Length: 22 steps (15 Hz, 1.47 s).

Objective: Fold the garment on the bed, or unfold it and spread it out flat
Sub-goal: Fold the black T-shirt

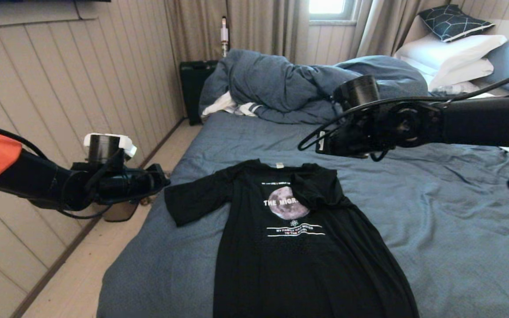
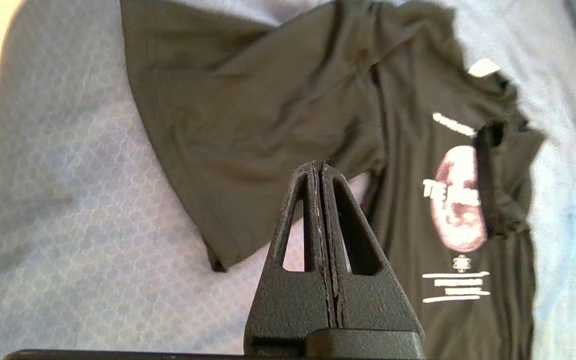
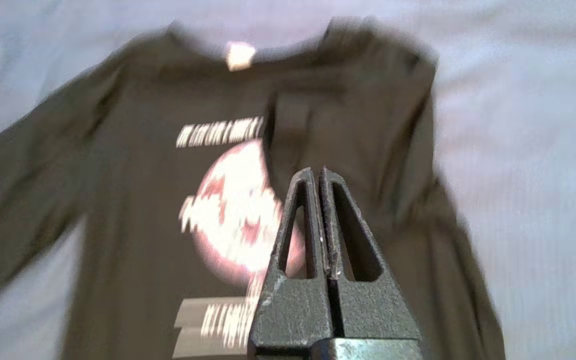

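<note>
The garment (image 1: 290, 251), a black T-shirt with a moon print, lies face up on the bed (image 1: 435, 229), its collar toward the far end. One sleeve (image 1: 192, 201) is spread out toward the floor side. The other sleeve (image 1: 318, 190) is folded in over the chest and hides part of the print. My left gripper (image 1: 165, 179) hovers beside the spread sleeve (image 2: 248, 115), above the bed's edge, shut and empty (image 2: 318, 165). My right gripper (image 1: 325, 143) hangs over the collar end, shut and empty (image 3: 316, 171), above the folded sleeve (image 3: 328, 125).
A bunched blue-grey duvet (image 1: 281, 84) lies at the far end of the bed, with white pillows (image 1: 453, 53) at the back right. A black case (image 1: 192, 84) stands by the panelled wall. A strip of wooden floor (image 1: 104, 251) runs along the bed's left side.
</note>
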Tool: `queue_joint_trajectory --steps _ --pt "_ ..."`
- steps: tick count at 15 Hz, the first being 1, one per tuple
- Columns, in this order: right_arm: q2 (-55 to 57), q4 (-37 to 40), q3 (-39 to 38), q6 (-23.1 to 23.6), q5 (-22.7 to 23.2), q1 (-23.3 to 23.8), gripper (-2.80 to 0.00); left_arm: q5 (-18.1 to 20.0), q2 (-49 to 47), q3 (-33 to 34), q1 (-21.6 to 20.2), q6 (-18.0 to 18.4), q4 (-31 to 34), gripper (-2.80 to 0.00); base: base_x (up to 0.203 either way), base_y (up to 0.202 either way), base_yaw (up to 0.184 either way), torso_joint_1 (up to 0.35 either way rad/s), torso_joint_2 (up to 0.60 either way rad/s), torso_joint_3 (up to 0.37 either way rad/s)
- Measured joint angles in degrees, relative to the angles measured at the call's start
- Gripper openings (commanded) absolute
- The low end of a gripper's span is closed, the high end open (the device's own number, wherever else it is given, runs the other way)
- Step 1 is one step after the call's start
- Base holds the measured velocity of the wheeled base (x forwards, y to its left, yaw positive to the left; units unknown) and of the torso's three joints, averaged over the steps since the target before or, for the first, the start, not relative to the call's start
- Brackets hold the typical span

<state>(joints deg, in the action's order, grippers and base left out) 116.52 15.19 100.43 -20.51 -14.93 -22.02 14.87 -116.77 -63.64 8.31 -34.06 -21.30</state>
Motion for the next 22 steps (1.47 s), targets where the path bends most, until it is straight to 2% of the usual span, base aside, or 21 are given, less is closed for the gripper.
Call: queue_joint_trajectory --steps 2,3,11,14,17,20,22 --pt "-3.9 1.47 -2.22 -0.44 3.37 0.45 -2.8 0.06 -2.47 -1.32 -0.05 0.92 1.47 -2.8 0.0 0.0 0.0 0.0 0.0 0.0" --pt "-4.87 1.43 -2.63 -0.41 3.58 0.45 -2.8 0.08 -3.22 -1.59 -0.05 1.31 2.35 0.0 0.0 0.0 0.0 0.0 0.0 0.0" --pt "-6.16 0.92 -2.58 0.09 4.03 0.39 -2.8 -0.74 -7.39 -3.38 0.56 1.92 3.76 0.0 0.0 0.0 0.0 0.0 0.0 0.0" --pt "-6.22 0.9 -2.66 0.01 4.16 0.36 -2.8 -4.24 -9.21 -4.41 0.61 5.26 4.66 0.0 0.0 0.0 0.0 0.0 0.0 0.0" --pt "-6.21 0.88 -2.52 -0.13 4.19 0.4 -2.8 -4.73 -10.77 -5.1 0.89 5.45 4.77 0.0 0.0 0.0 0.0 0.0 0.0 0.0" --pt "-6.21 0.79 -2.5 -0.13 4.18 0.39 -2.8 -7.67 -12.62 -6.37 1.91 5.51 4.4 0.0 0.0 0.0 0.0 0.0 0.0 0.0" --pt "-6.22 0.73 -2.5 -0.13 4.24 0.34 -2.8 -8.27 -13.47 -6.87 3.05 5.49 4.51 0.0 0.0 0.0 0.0 0.0 0.0 0.0"
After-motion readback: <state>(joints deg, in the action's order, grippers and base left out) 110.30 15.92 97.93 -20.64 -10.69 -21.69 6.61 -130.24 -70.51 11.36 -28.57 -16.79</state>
